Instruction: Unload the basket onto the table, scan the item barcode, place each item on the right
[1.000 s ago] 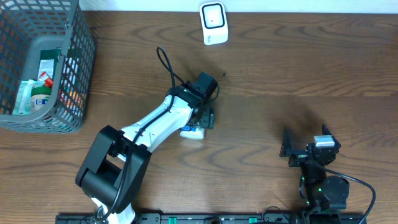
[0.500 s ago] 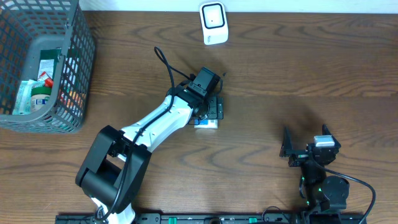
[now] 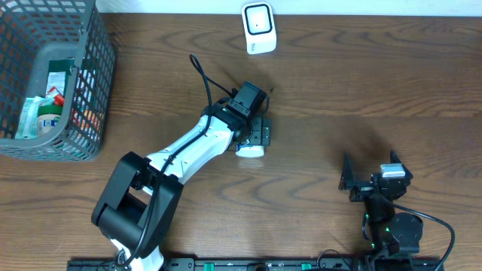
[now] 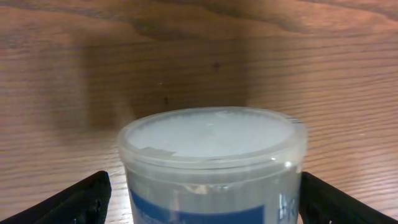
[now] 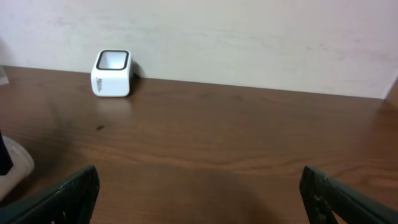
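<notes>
Dark wooden surface [image 3: 361, 83] against a pale wall. I see the left pincer [image 4: 205, 190] spread wide either side of a clear lidded tub [image 4: 211, 140] with a blue label, near the surface's middle; a sliver of wood shows beside one finger. The white scanner [image 3: 259, 28] stands well apart at the far edge. The right pincer [image 5: 199, 186] gapes, holding nothing.

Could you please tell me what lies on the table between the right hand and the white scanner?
Nothing but bare wooden table and one tiny dark speck, as the right wrist view shows between the right hand and the scanner.
</notes>
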Controlling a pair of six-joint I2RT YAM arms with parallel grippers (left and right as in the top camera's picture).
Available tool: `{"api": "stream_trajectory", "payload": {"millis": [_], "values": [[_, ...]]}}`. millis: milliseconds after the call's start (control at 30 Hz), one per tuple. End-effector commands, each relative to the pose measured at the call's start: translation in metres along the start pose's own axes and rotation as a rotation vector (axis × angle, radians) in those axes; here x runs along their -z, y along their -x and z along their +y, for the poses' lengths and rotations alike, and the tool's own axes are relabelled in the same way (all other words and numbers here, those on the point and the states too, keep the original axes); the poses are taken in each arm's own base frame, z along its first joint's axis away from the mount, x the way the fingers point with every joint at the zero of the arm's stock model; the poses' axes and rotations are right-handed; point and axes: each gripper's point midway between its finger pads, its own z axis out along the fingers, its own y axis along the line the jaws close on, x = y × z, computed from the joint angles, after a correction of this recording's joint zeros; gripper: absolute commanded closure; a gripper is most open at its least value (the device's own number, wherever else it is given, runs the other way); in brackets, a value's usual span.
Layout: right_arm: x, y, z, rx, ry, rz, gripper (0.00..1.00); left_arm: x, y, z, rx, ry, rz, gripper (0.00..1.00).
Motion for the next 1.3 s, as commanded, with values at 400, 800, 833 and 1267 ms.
{"api": "stream_trajectory", "payload": {"millis": [400, 800, 833, 1267], "values": [[0.0, 0.0, 0.001, -0.012, 0.005, -0.001, 0.01, 0.02, 0.024, 0.013, -0.03, 0.099, -0.113, 0.05], [0.0, 0.0, 0.001, -0.012, 0.004, -0.001, 0.01, 0.037, 0.029, 0.013, -0.058, 0.1, -0.142, 0.05], [0.0, 0.0, 0.001, -0.012, 0.004, -0.001, 0.01, 0.037, 0.029, 0.014, -0.057, 0.101, -0.141, 0.05], [0.0, 0.0, 0.001, -0.012, 0.004, -0.001, 0.01, 0.035, -0.004, 0.032, 0.028, 0.172, -0.013, 0.05]]}}
